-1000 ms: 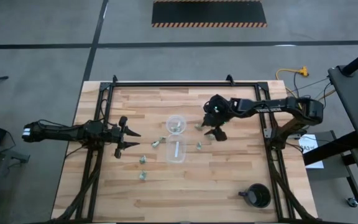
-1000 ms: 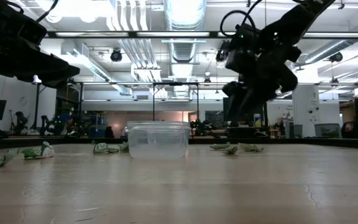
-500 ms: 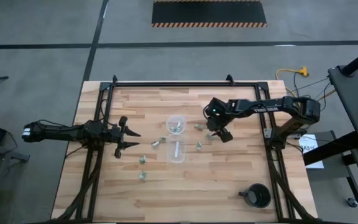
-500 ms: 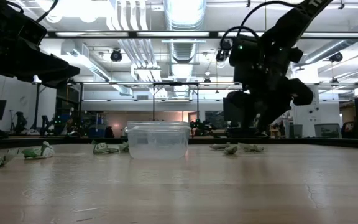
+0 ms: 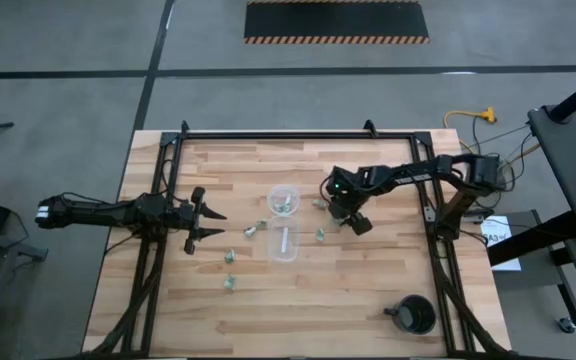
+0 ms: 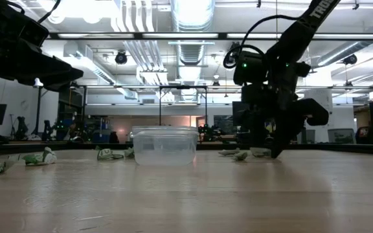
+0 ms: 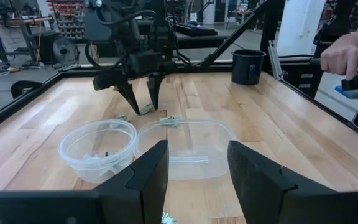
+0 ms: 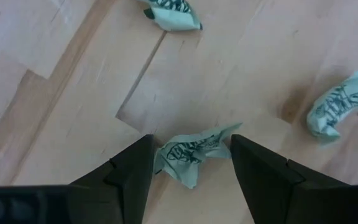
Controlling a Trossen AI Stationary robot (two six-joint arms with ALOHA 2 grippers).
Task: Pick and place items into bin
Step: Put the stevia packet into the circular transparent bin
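Observation:
Several small pale green-and-whitish bits lie on the wooden table, for instance one [image 5: 251,230] and another [image 5: 230,257]. More lie inside the round clear bin [image 5: 283,200]. My right gripper [image 5: 334,208] points down with its tips at the table. It is open, with one crumpled bit [image 8: 191,152] lying between its fingertips. Two more bits [image 8: 173,15] [image 8: 337,112] lie close by. My left gripper [image 5: 211,224] waits open and empty at the table's left, facing the bin [image 7: 98,149]. My right gripper comes from above, pointing down, with one finger [image 8: 135,168] on each side of the crumpled bit. The bit's two ends [image 8: 159,155] reach up to both fingers. I cannot tell whether they touch it. The bit lies flat on the table.
A clear rectangular container [image 5: 284,243] with a white strip in it stands just nearer than the bin. A black cup with a handle [image 5: 413,315] stands at the near right. A person's hand [image 7: 347,56] shows beyond the table's near side.
My right gripper has gone down and a little toward the table's right edge. It has come from above the table to tips at the table around one bit. Its fingers have tipped from slanting to pointing nearly straight down.

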